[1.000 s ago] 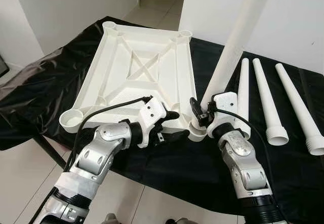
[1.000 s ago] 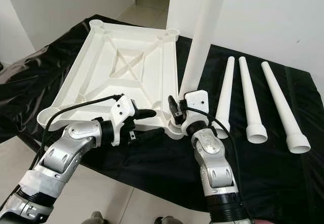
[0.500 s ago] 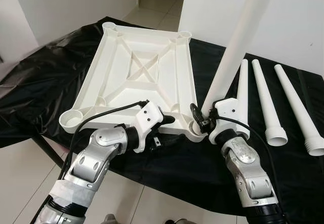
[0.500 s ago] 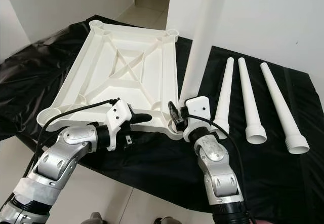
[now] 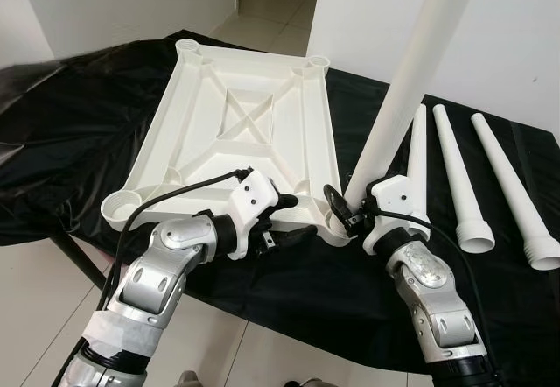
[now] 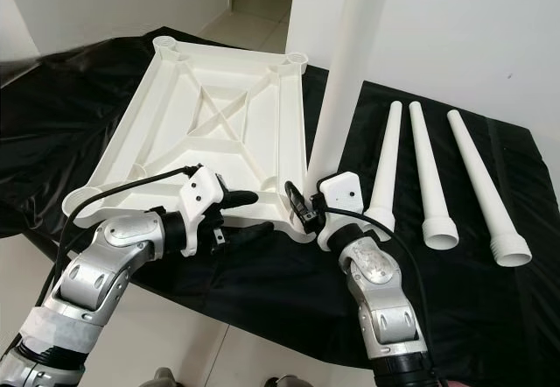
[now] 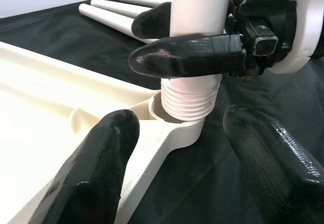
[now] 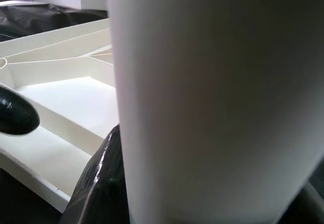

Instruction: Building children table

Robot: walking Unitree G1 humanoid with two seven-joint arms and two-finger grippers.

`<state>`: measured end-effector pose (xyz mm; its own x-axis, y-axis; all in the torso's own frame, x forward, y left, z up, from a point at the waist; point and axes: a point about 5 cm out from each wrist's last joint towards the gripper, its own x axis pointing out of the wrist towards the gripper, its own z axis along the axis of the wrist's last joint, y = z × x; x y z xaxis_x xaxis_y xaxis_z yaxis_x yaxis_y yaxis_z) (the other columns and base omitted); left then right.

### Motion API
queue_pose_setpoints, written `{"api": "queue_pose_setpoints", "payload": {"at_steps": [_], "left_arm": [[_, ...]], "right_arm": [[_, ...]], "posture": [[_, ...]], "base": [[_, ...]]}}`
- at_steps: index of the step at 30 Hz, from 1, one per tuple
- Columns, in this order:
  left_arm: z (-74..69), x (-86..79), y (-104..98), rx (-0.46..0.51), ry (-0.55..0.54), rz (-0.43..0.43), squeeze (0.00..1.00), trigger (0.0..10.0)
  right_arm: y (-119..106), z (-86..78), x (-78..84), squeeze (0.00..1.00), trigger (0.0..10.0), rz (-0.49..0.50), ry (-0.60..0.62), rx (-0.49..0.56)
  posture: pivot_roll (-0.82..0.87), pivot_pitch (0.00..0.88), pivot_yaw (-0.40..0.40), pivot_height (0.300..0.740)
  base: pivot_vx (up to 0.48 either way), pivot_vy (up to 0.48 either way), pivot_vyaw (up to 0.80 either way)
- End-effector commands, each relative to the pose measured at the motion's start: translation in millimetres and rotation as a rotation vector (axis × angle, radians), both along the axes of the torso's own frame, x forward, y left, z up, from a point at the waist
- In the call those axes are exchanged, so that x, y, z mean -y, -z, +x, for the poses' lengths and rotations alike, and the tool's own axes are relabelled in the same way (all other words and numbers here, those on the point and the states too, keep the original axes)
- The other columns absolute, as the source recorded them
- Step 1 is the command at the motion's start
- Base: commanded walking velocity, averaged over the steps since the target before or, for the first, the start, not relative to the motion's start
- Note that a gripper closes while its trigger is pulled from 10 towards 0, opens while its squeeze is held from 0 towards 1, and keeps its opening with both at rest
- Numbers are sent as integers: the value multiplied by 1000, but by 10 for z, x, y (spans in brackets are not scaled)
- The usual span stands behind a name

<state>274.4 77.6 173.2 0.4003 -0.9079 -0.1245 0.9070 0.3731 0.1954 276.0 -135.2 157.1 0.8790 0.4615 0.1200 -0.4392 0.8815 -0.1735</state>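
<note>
The white table top lies upside down on the black cloth. A long white leg stands slightly tilted in the near right corner socket, its threaded end partly inside. My right gripper is shut on the leg just above the thread, and one black finger crosses it. My left gripper is open at the table top's front edge, just left of that socket. One of its fingers is over the rim and the other over the cloth.
Three spare white legs lie side by side on the cloth to the right, wide ends toward me. Other sockets sit at the near left corner and at the far corners. A white wall rises behind the legs; the cloth's front edge is close.
My left gripper has shifted slightly along the front edge and stays open by the corner socket. The right gripper still holds the leg in the socket, with the leg's tilt barely changed.
</note>
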Motion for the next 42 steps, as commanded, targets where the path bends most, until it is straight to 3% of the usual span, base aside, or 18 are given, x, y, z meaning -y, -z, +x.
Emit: {"api": "queue_pose_setpoints", "payload": {"at_steps": [1,7,14,42], "left_arm": [[49,-35,-9,23,-147,-7,0,10000],[49,-50,-34,30,-155,-7,0,10000],[48,-49,-56,37,-160,-9,0,10000],[46,-78,-88,42,-176,-3,0,10000]], "right_arm": [[183,-25,-11,0,10000,-15,-30,-91],[240,-13,1,0,10000,-86,-50,-75],[328,27,42,0,10000,-90,-26,-101],[446,124,263,0,10000,108,135,-204]], "posture": [[74,59,-81,740],[77,56,-79,740],[76,64,-81,740],[71,90,-75,740]], "base": [[0,0,0],[0,0,0],[0,0,0],[0,0,0]]}}
